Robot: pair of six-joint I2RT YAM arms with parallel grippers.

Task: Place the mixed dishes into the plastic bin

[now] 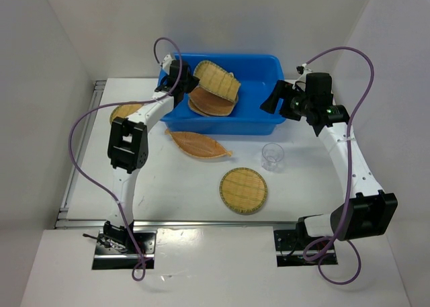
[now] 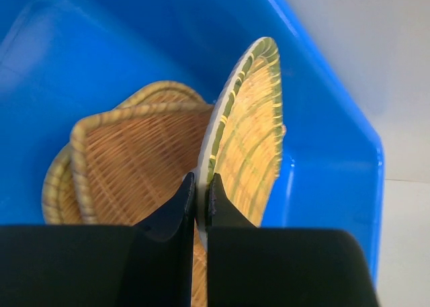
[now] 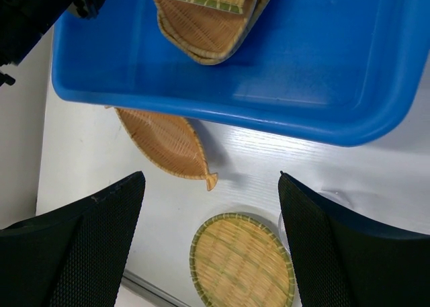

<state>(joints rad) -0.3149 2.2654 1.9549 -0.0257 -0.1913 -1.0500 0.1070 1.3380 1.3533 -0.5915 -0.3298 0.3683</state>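
Green-rimmed bamboo tray (image 2: pixel 252 119) tilts on edge inside the blue bin (image 1: pixel 250 122), toward 9 o'clock. Only the wrist view shows the left end effector (image 2: pixel 200 186) clamping its rim. The right end effector (image 3: pixel 209 179) gapes at 3 o'clock.

Overhead wide view, close wrist views, sharing bin (image 1: pixel 255 85)

The bin (image 1: pixel 259 124) sits at the far middle of the bench (image 1: pixel 175 186). In its left half lie stacked trays (image 1: pixel 209 104). Over them a tilted tray (image 1: pixel 218 80) is pinched in the left claw (image 2: pixel 200 189). Left of the bin lies another tray (image 1: pixel 125 111). Before the bin lie the leaf tray (image 1: pixel 198 144) on the left and the cup (image 1: pixel 272 156) on the right — nearer still, between them, the round tray (image 1: pixel 243 190).
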